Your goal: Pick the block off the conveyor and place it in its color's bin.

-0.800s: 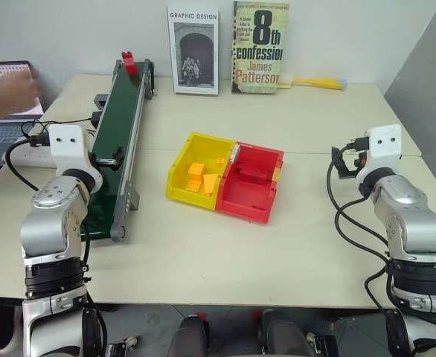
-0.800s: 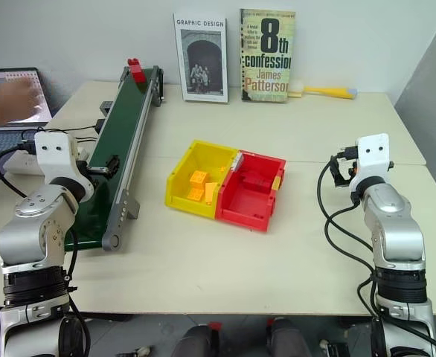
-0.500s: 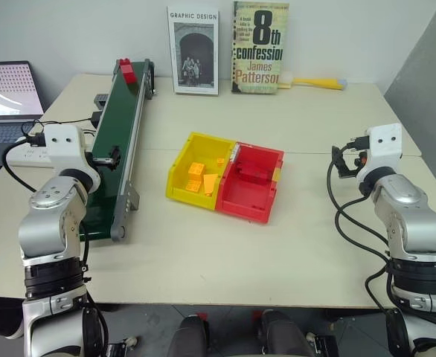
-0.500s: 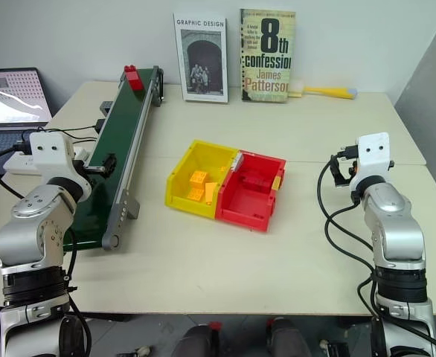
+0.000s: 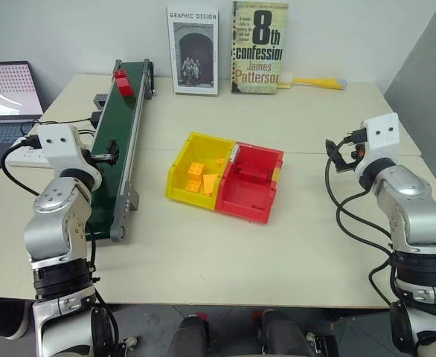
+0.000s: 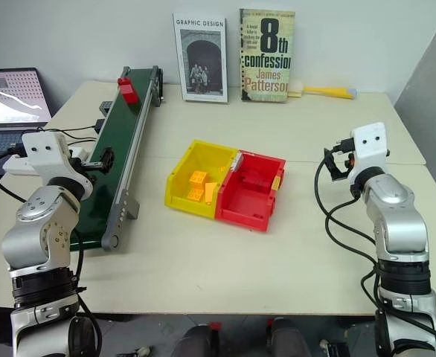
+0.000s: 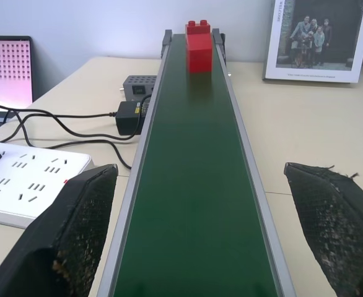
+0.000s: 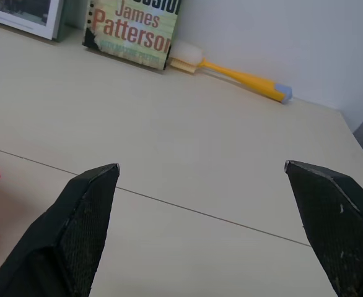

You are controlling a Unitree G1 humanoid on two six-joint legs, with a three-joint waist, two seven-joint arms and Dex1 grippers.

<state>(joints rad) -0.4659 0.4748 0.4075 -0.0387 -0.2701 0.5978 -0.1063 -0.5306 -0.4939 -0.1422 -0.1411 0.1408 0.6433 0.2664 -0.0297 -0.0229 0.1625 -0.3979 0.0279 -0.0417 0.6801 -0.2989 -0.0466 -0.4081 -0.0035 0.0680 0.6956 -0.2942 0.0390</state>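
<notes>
Scene as I see it from the operator station, with every position referred to the conveyor [image 5: 117, 145], a long dark green belt with grey side rails lying on the pale table [image 5: 292, 245]. The block [image 5: 122, 81], a small bright red brick, sits on the belt close to its far end, just short of the end roller; in the left wrist view it stands centred between the rails, well ahead of the fingers. My left gripper [image 7: 212, 238] is held level over the near part of the conveyor, pointing along it, its jaws spread wide with one black finger outside each rail and nothing between them. The bin [image 5: 251, 181], an open red tray, rests to the right of the conveyor's middle stretch, apart from it, joined on its conveyor side to a yellow twin tray [image 5: 197, 169] holding several orange-yellow bricks [image 5: 196, 173]; a dark red piece I cannot identify lies inside the bin. My right gripper [image 8: 209, 232] is far to the right of the conveyor, beyond the bin, level above bare table, jaws wide apart and empty. Two books [image 5: 226, 47] stand against the wall just right of the conveyor's far end, with a yellow-handled brush [image 5: 312, 82] further right. A white power strip [image 7: 26, 182], a cabled black adapter and a laptop [image 5: 2, 93] lie left of the conveyor
</notes>
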